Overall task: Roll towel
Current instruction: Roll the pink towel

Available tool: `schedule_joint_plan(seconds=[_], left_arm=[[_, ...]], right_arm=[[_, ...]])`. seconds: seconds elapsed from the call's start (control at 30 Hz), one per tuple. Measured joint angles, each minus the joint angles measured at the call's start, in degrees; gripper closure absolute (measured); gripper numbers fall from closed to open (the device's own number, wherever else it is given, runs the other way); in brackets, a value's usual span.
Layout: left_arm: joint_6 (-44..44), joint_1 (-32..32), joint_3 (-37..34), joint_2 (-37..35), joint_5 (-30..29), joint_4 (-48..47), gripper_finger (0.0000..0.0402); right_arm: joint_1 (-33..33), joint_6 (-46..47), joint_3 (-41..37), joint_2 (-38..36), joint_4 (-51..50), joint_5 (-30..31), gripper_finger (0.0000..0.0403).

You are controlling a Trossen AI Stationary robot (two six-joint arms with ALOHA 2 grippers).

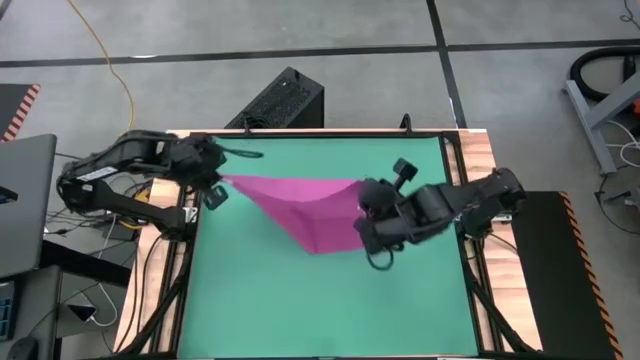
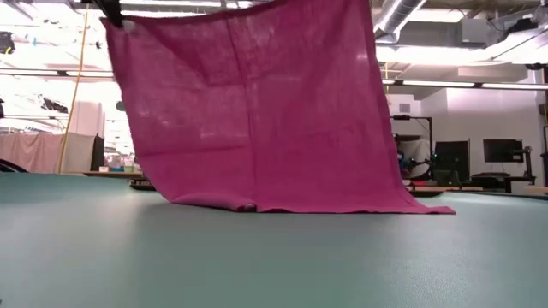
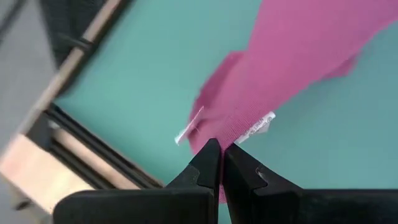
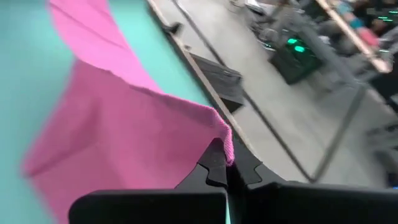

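While you look down from above, you can see the big green table (image 1: 320, 310) with its wooden edge, and both dark arms reach in over it. Your left arm comes in from the left side near the far corner, and your right arm comes in from the right side near the middle. Between them hangs the towel (image 1: 305, 205), a pink-purple cloth. It is lifted up by two top corners and stretched out like a sheet on a line. From the low camera it looks like a wide curtain, and its bottom edge lies on the table, with a small fold bunched at one lower corner. The left gripper (image 3: 219, 149) has its two dark fingers pressed together on one corner of the cloth. The right gripper (image 4: 225, 163) is also pinched tight on the other top corner, and the cloth edge curls over its fingertips. Beside the left gripper's fingers you can see the little white tag (image 3: 260, 126) sticking out from the towel's edge, and a second white strip (image 3: 189, 126) pokes out on the other side of the corner.
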Motion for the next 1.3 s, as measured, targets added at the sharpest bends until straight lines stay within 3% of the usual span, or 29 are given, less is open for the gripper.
schedule_joint_plan(seconds=[0.13,0.47,0.63,0.83,1.1,1.3], left_arm=[[-8.08,-7.6,0.0,-1.37,2.71,-0.1,0.0401],[-21.09,-27.01,1.49,1.4,0.85,4.54,0.0401],[-23.79,-34.12,9.64,6.03,-3.87,4.75,0.0401],[-27.74,-40.91,25.3,13.68,-11.13,0.16,0.0401],[-26.99,-40.76,38.75,19.63,-11.78,-1.12,0.0401],[-18.99,-33.45,39.67,17.39,-16.78,-1.12,0.0401]], right_arm=[[5.73,3.98,1.26,0.07,0.52,0.07,0.0396],[17.35,4.42,5.47,0.15,4.6,5.62,0.0396],[20.32,2.71,9.13,0.13,4.62,7.02,0.0396],[22.3,0.09,11.73,0.13,4.19,7.3,0.0396],[21.26,0.93,14.33,-0.97,-0.49,8.86,0.0396],[12.93,-3.44,14.33,-3.02,-0.54,8.05,0.0396]])
